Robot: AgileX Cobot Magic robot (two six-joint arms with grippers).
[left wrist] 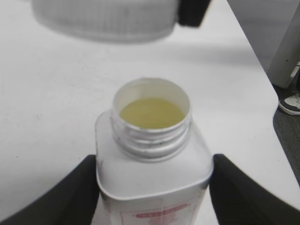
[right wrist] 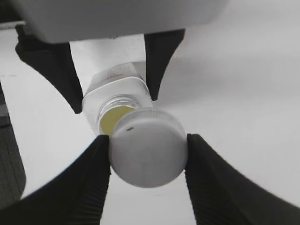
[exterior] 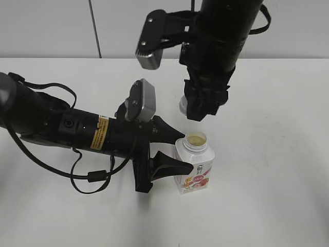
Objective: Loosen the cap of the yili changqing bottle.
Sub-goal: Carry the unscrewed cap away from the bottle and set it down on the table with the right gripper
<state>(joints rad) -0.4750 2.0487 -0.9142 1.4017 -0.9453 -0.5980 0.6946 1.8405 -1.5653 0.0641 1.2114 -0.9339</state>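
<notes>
The yili changqing bottle [exterior: 195, 170] stands upright on the white table, its neck open with yellowish liquid showing [left wrist: 151, 112]. My left gripper [exterior: 172, 152] is shut on the bottle's body, one finger on each side [left wrist: 152, 187]. My right gripper [exterior: 198, 105] is shut on the white cap [right wrist: 148, 149] and holds it off the bottle, above and just behind the neck. The cap shows as a white edge behind the right fingers [exterior: 183, 105] and as a blurred ribbed shape at the top of the left wrist view [left wrist: 105, 18]. The bottle also shows in the right wrist view [right wrist: 115, 96].
The white table [exterior: 267, 195] spreads around the bottle. A grey wall stands behind the table's far edge. In the left wrist view the table's right edge drops to a dark floor with a shoe [left wrist: 290, 103].
</notes>
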